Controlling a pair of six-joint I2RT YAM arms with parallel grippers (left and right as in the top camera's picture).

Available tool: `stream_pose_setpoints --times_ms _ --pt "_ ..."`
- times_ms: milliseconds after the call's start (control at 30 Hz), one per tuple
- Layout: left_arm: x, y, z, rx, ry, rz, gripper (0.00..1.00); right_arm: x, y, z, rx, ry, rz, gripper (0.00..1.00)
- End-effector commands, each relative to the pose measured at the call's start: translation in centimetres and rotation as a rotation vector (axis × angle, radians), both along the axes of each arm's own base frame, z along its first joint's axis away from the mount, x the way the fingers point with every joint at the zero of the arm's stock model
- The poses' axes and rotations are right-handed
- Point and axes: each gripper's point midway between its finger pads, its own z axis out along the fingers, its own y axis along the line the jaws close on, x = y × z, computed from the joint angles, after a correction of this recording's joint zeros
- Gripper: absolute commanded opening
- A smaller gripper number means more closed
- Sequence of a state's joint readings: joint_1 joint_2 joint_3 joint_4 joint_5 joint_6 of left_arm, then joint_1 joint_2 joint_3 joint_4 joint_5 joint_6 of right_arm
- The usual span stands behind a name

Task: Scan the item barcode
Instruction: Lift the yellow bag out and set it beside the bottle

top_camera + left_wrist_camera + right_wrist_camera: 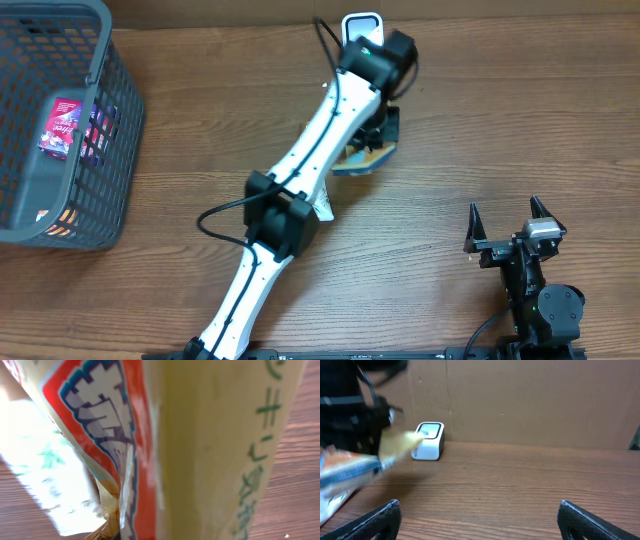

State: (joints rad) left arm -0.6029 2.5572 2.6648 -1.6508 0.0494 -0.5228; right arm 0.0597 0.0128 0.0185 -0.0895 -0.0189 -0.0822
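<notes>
Table [450, 120]: brown wood.
Basket [118, 150]: grey, far left (small packets [62, 125] inside).
Left gripper [378, 135]: jaws clamped on the snack packet [360, 158].
Right gripper [507, 215]: jaws wide apart, holding nothing.
Snack packet: near the scanner [360, 22].
Scanner: white, far edge.

Glossy plastic pkt [210, 435]; matt wood-grain table [480, 120].
</notes>
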Motion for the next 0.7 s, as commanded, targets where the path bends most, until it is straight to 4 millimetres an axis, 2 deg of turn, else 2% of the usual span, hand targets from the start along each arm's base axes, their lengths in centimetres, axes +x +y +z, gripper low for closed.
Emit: stream_pose_setpoints --times_ms 0,67,100,133,200,300,433,533,667 --pt "-0.6 -0.7 -1.0 0.011 0.025 0.006 0.04 0.0 0.1 -0.1 0.004 -0.005 0.002 1.0" --pt "-1.0 -0.9 -1.6 0.021 0.038 -0.002 0.04 0.0 0.1 -0.1 0.004 -0.005 0.002 1.0" --pt "-1.1 -0.8 -1.6 0.026 0.042 -0.002 0.08 0.0 0.1 -0.1 0.003 -0.005 0.002 1.0" --pt "-1.1 -0.8 -1.6 0.028 0.045 -0.003 0.14 0.0 0.1 -0.1 0.004 -0.005 0.002 1.0" --pt "-1.4 -0.6 -1.6 0.035 0.055 -0.003 0.38 0.0 0.1 -0.1 0.004 -0.005 0.002 1.0" --pt "-1.5 -0.5 -1.6 0.029 0.067 -0.015 0.48 0.0 0.1 -0.1 0.004 -0.005 0.002 1.0" --pt "-1.8 -1.1 -0.9 -0.036 0.091 -0.041 0.52 0.0 0.1 -0.1 0.004 -0.005 0.002 1.0" --pt "-1.2 -0.8 0.6 -0.083 0.076 -0.021 0.52 0.0 0.1 -0.1 0.003 -0.005 0.002 1.0" --pt "0.3 1.2 5.1 -0.145 -0.02 -0.01 0.53 0.0 0.1 -0.1 0.003 -0.005 0.002 1.0"
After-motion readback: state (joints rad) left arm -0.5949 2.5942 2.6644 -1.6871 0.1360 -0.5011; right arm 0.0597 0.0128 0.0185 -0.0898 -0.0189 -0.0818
